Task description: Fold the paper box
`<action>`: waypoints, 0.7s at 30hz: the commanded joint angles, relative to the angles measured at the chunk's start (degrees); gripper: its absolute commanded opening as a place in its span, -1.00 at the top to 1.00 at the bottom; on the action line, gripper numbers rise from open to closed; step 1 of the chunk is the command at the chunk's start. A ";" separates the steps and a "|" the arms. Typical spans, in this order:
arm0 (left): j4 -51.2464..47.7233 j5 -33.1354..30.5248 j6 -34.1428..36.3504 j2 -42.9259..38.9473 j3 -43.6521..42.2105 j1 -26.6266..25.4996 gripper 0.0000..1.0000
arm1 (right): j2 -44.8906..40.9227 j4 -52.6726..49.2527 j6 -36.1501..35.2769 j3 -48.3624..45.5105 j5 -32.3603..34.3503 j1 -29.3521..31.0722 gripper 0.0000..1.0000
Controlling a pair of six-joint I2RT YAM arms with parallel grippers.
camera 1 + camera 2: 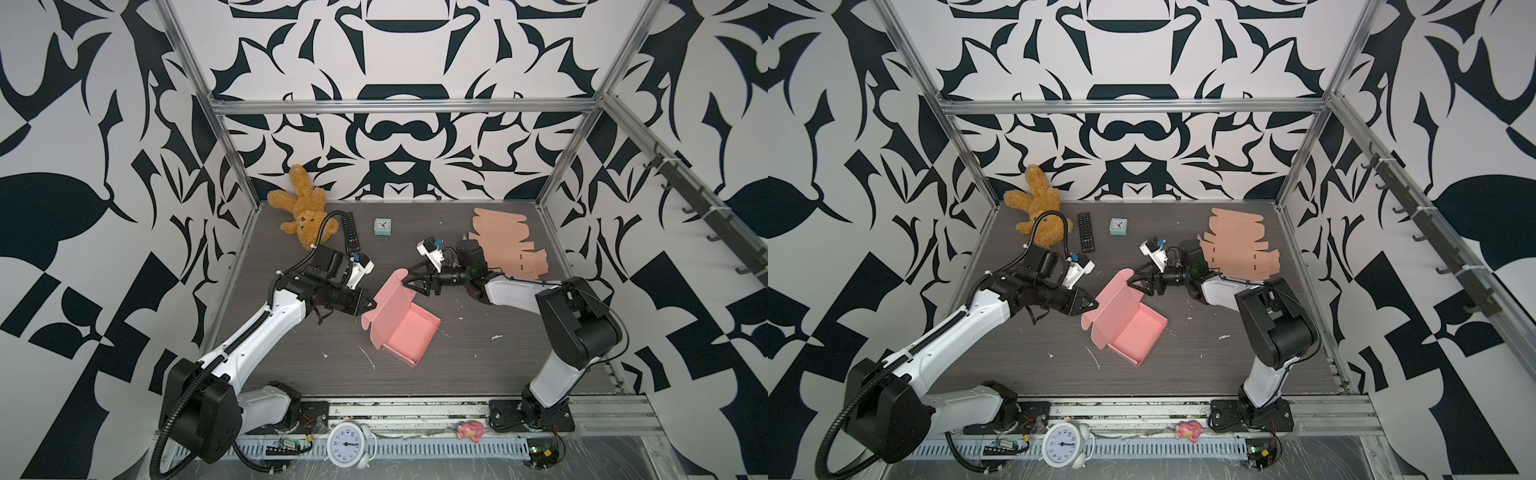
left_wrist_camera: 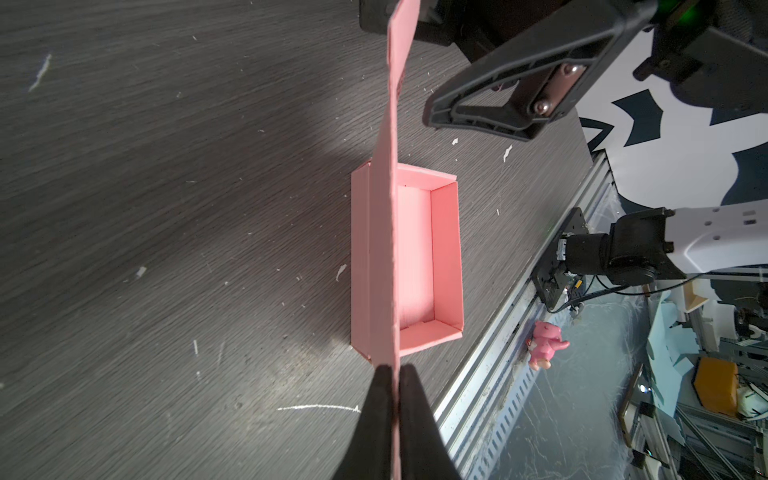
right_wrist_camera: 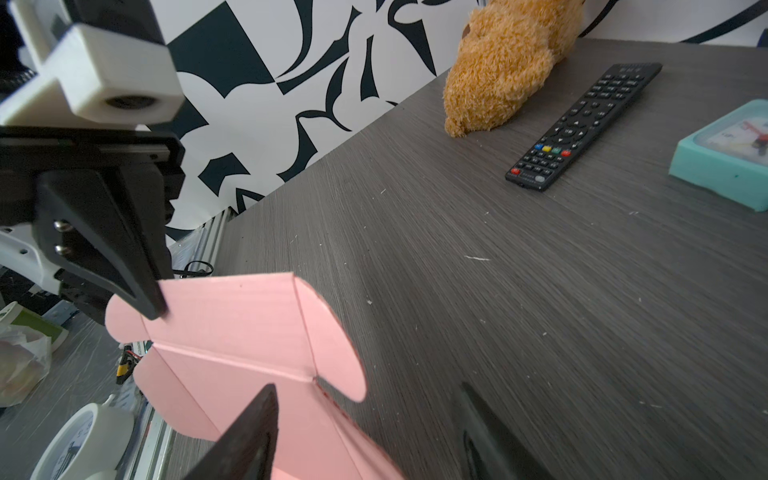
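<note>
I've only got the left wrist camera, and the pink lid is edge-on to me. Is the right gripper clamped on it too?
Observer: No, the right gripper is open, fingers apart beside the lid's far end.
Operator: Where exactly is my left gripper pinching?
Observer: The left gripper pinches the lid beside a rounded side flap.
Operator: Any spare boxes around?
Observer: Flat peach box blanks lie at the back of the table, on the right arm's side.

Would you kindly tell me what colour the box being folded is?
The box is pink, clearest in the left wrist view.
</note>
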 commanded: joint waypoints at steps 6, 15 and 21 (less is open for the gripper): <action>-2.62 -3.05 1.10 0.01 1.78 0.31 0.81 | 1.33 0.29 -0.23 2.40 -3.29 0.27 -0.26; -2.95 -4.64 1.64 -0.12 2.25 0.63 0.81 | 2.45 -6.00 -3.31 4.99 -3.10 1.06 0.02; -3.00 -4.88 1.79 0.39 2.73 0.87 0.81 | 2.48 -10.89 -5.77 6.58 -2.66 1.05 0.17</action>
